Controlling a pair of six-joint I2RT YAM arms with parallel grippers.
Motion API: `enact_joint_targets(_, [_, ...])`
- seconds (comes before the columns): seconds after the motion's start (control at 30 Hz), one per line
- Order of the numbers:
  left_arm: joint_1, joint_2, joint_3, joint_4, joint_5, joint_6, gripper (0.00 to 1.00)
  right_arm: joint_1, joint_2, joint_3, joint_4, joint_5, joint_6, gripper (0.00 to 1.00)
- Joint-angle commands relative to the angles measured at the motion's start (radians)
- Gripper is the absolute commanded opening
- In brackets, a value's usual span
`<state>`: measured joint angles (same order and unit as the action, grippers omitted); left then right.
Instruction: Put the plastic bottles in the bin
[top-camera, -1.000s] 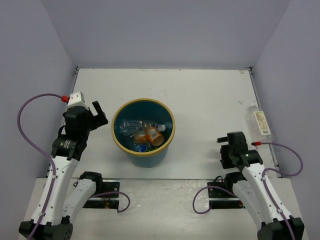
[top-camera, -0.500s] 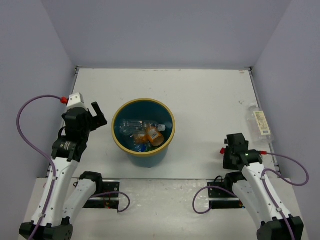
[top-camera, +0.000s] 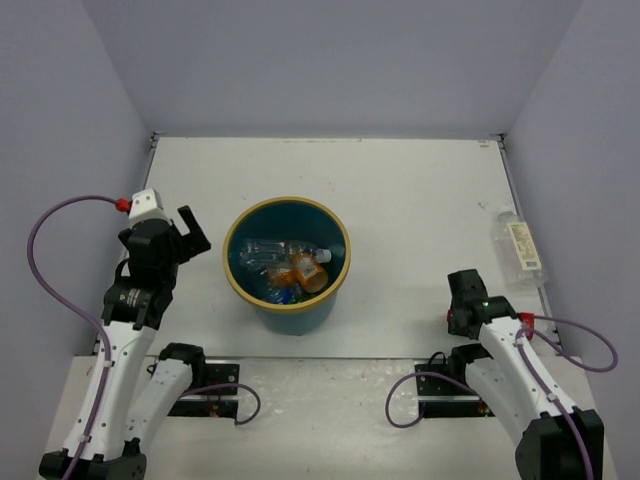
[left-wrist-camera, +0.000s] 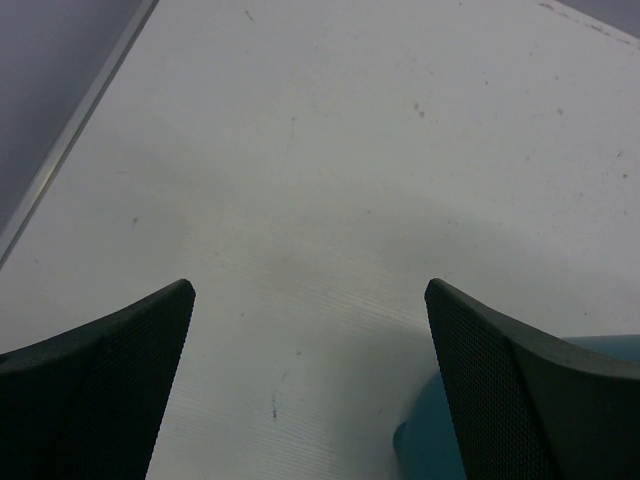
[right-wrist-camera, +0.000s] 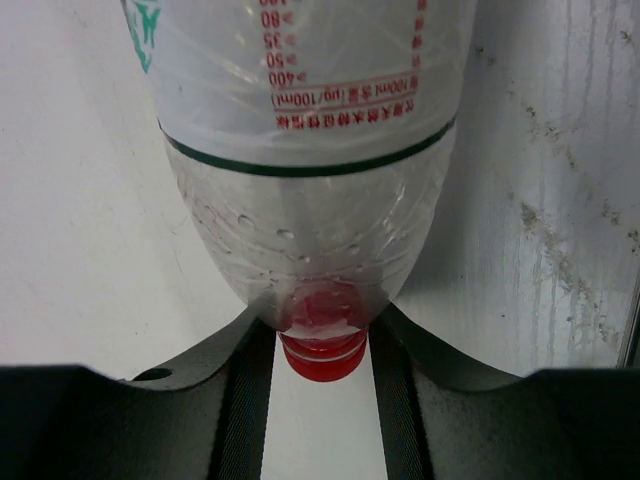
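Bottles (top-camera: 288, 264) lay in the bin (top-camera: 295, 320); we held our left gripper (left-wrist-camera: 310, 290) spread and our right gripper (right-wrist-camera: 320, 322) pinching a red-capped bottle (right-wrist-camera: 305, 120).

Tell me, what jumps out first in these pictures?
The big teal bin mid-table, with bottles piled inside, one bright orange. Then a clear bottle filling the right wrist view, its red cap pointing at the right end effector.

One bin (top-camera: 290, 316); bottles (top-camera: 303, 270): about three inside, at least one outside; two hands (left-wrist-camera: 308, 288) (right-wrist-camera: 320, 335).
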<state>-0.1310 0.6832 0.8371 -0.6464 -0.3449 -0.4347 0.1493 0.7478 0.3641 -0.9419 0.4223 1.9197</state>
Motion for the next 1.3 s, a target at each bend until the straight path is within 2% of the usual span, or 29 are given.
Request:
enact_joint_targets(0.0, [0.005, -0.008, -0.002, 0.034, -0.039, -0.007, 1.0, -0.005, 0.027, 0.012, -0.015, 0.086, -0.007, 0.28])
enact_joint_targets(0.13, [0.005, -0.004, -0.006, 0.032, -0.048, -0.01, 1.0, -0.006, -0.017, 0.049, 0.007, 0.126, -0.107, 0.21])
enact_joint_targets(0.27, [0.005, -0.002, -0.006, 0.031, -0.054, -0.016, 1.0, -0.005, -0.14, 0.074, 0.028, 0.147, -0.208, 0.05])
enact_joint_targets(0.33, [0.005, -0.003, -0.002, 0.034, -0.059, -0.017, 1.0, -0.005, -0.204, 0.115, 0.058, 0.157, -0.298, 0.01])
enact_joint_targets(0.5, [0.005, 0.002, 0.008, 0.021, -0.06, -0.039, 1.0, -0.002, -0.304, 0.233, 0.28, 0.122, -0.696, 0.0])
enact_joint_targets(0.57, [0.005, 0.002, 0.014, 0.007, -0.063, -0.054, 1.0, 0.0, -0.318, 0.275, 0.333, 0.078, -0.785, 0.0])
enact_joint_targets(0.87, [0.005, 0.003, 0.052, -0.026, -0.036, -0.093, 1.0, 0.011, -0.343, 0.396, 0.635, -0.208, -1.057, 0.0])
enact_joint_targets(1.07, [0.005, 0.021, 0.084, -0.033, -0.021, -0.096, 1.0, 0.034, -0.253, 0.457, 0.917, -0.648, -1.22, 0.0])
enact_joint_targets(1.13, [0.005, 0.025, 0.089, -0.031, -0.016, -0.098, 1.0, 0.071, -0.189, 0.514, 0.938, -0.789, -1.249, 0.0])
enact_joint_targets(1.23, [0.005, 0.025, 0.09, -0.025, -0.004, -0.099, 1.0, 0.143, -0.126, 0.569, 0.984, -0.899, -1.277, 0.0])
enact_joint_targets(1.27, [0.005, 0.022, 0.088, -0.022, 0.0, -0.099, 1.0, 0.203, -0.09, 0.603, 0.981, -0.913, -1.303, 0.0])
